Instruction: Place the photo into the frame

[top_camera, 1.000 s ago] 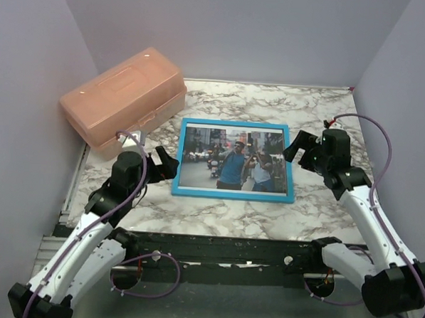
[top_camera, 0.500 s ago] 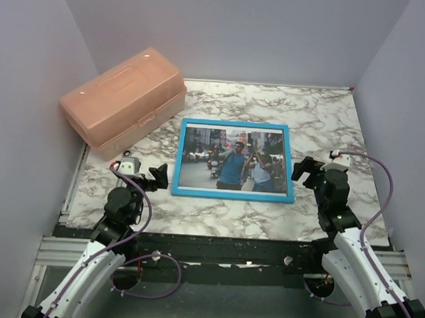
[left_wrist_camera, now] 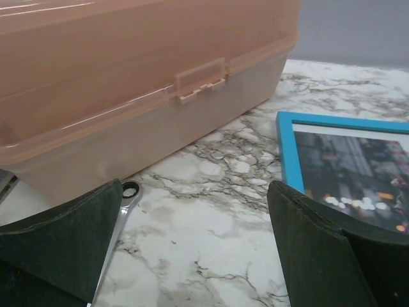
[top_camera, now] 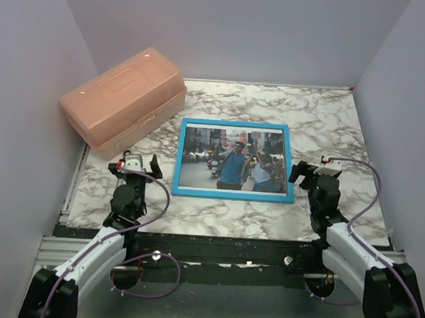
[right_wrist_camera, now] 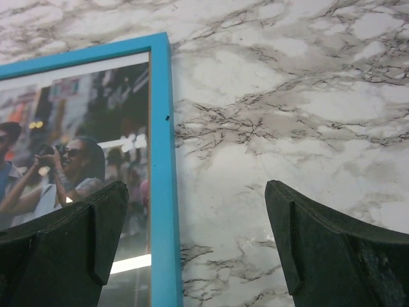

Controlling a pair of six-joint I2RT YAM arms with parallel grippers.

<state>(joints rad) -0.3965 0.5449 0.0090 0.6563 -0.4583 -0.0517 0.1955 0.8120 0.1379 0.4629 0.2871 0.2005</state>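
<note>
The blue frame (top_camera: 232, 193) lies face up in the middle of the marble table, with the photo (top_camera: 232, 158) of people on a street showing inside it. The frame (left_wrist_camera: 287, 153) and photo (left_wrist_camera: 358, 166) show at the right of the left wrist view; the frame (right_wrist_camera: 160, 160) and photo (right_wrist_camera: 70, 141) show at the left of the right wrist view. My left gripper (top_camera: 135, 160) is open and empty, left of the frame. My right gripper (top_camera: 308, 168) is open and empty, by the frame's right edge. Both are held above the table.
A translucent orange plastic box (top_camera: 124, 97) with a latch (left_wrist_camera: 201, 82) stands at the back left. A metal ratchet wrench (left_wrist_camera: 118, 225) lies on the table just in front of the box, by my left finger. Grey walls enclose the table.
Both arms have turned their grippers. The left gripper moved left away from the frame; the right gripper came down beside the frame's right edge. Frame and photo stayed put.
</note>
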